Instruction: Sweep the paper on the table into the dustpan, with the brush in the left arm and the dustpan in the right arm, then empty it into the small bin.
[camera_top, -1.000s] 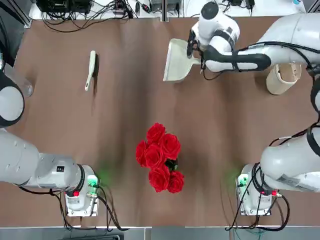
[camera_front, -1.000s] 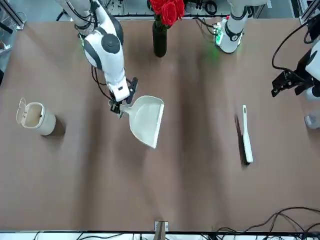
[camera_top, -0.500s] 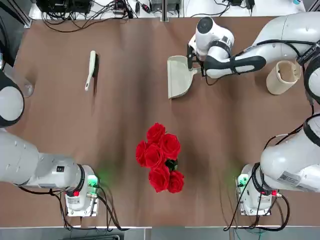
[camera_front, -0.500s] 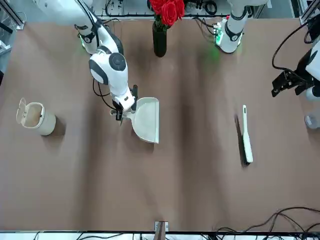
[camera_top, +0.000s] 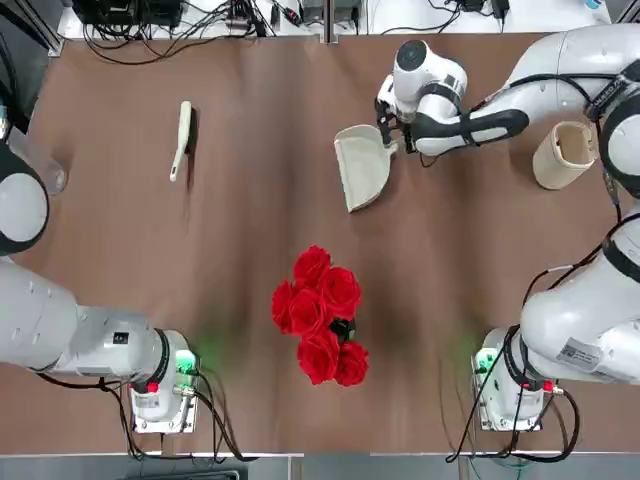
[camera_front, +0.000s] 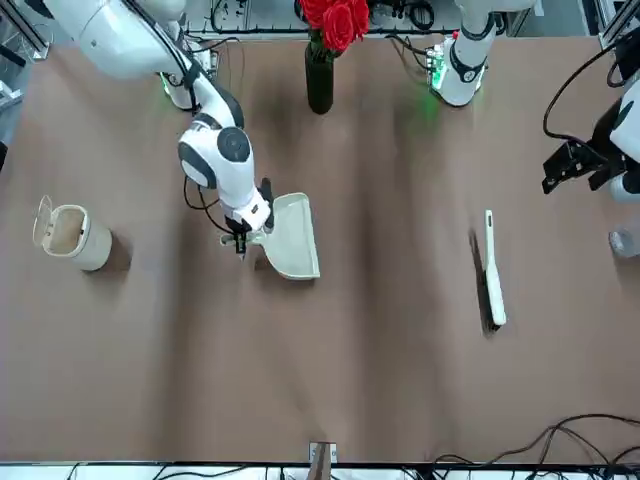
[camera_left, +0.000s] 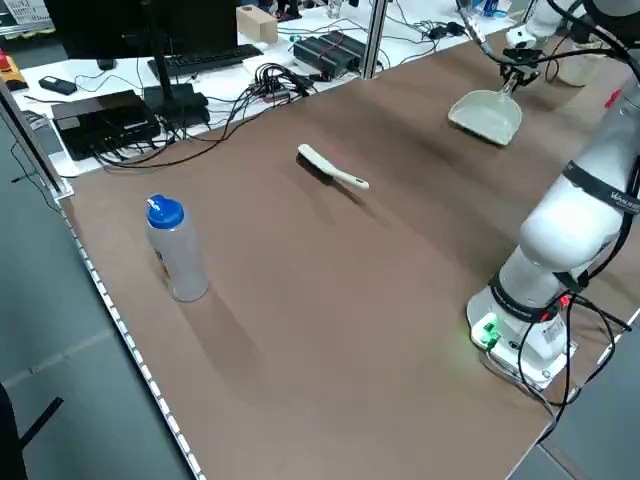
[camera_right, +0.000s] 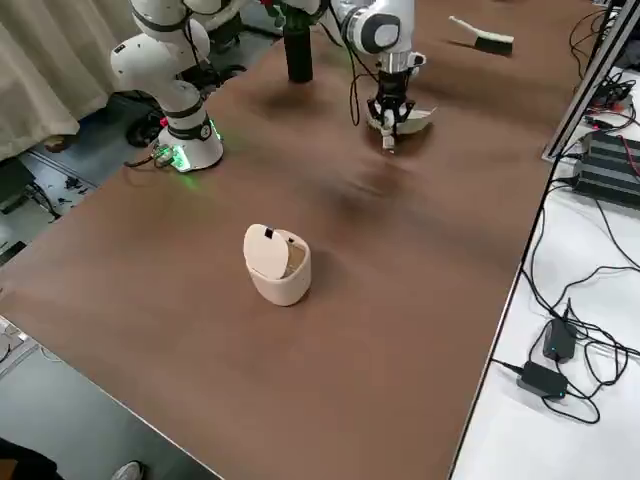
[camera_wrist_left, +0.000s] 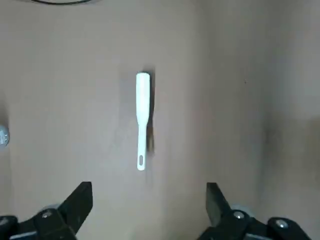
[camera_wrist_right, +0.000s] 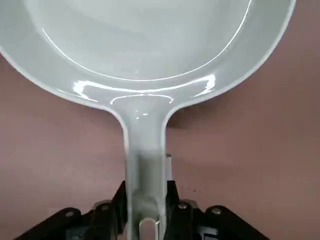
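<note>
Between the right pincer's closed fingers sits the dustpan's handle (pan beyond the fingertips).

- Wide lane for a gripper between the brush and the dustpan
- Red rose bouquet in a tall dark vase blocks the middle, between the arm bases
- Right gripper, clamped on the dustpan's handle, and the right arm bar the way from pan to lidded bin
- Water bottle stands upright, an obstacle on the left arm's outer side
</note>
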